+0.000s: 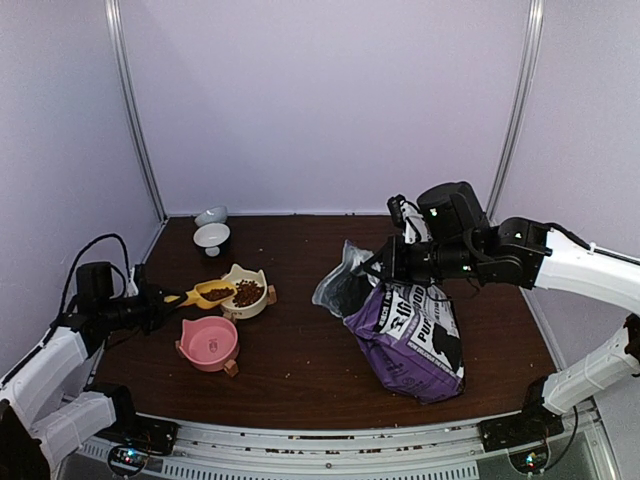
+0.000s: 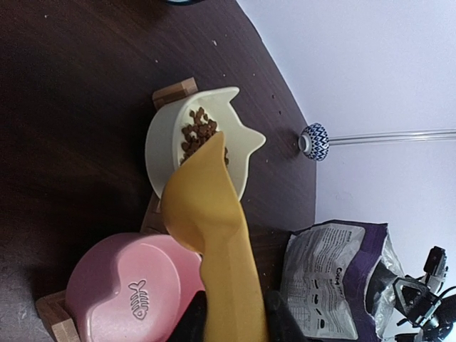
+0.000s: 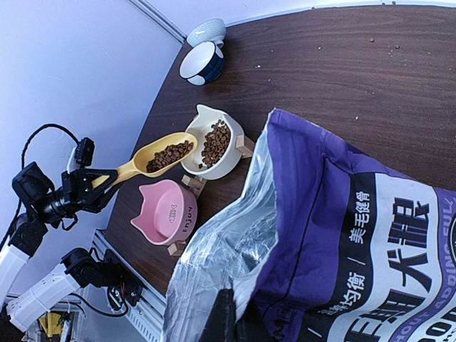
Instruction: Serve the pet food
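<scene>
Kibble, small dark reddish-brown dry pet food pellets point(image 3: 169, 155), sits loose in yellow plastic scoop point(image 2: 206, 214) and cream cat-eared bowl point(image 2: 160, 142). Likely light, rolls, spills easily; carry by scoop handle, kept level. Left hand point(image 2: 231, 317) clamped on that handle; right hand point(image 1: 385, 265) pinched shut on purple printed bag point(image 1: 410, 335).

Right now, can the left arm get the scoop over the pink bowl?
Probably yes. The left gripper holds the yellow scoop at the cream bowl's rim. The pink bowl sits right beside that, nearer the arm, with nothing standing between them.
</scene>
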Motion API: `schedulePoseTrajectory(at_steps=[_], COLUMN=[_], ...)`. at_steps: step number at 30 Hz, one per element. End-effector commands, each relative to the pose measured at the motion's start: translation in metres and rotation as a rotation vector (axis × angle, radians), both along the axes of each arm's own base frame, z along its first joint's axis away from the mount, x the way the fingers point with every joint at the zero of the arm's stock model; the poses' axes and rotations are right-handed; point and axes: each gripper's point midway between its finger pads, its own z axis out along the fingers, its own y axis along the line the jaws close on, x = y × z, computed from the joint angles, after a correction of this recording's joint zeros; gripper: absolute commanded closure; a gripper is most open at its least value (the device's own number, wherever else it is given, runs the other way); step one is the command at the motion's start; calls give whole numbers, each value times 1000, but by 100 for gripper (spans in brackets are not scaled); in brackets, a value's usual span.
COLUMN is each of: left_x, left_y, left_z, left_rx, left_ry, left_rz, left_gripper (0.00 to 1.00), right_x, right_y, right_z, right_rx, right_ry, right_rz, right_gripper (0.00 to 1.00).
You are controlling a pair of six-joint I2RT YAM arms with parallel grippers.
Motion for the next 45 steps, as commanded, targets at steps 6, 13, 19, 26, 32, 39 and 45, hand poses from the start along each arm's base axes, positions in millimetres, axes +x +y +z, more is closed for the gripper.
schedulePoseTrajectory(at_steps=[6,13,19,26,32,39,45], left_x=[13,17,21,24,25,23,28], left_y=[10,13,14,17,19,22,19], left_z=[20,23,27,28,35,42,54], left_rx=[97,145,187,235,292,376,388], left_ry=[-67,-69,-63,-55,-65,-66,-90], left_rz=[-5,-22,-45,-63,-87,-137,-172], left_gripper=[100,100,100,100,100,100,100], right_x=[10,10,10,11,12,13,13], right_y=[-7,-7,-7,-9,-9,-6,-4], right_z=[21,18,16,15,14,13,12], right_rx=[53,49,45,46,46,49,49], right_ry=[-57,-52,-49,-48,-45,-42,-38], right_rz=[-43,-43,-41,-47,-47,-37,-31], right_gripper=[100,100,100,100,100,100,100])
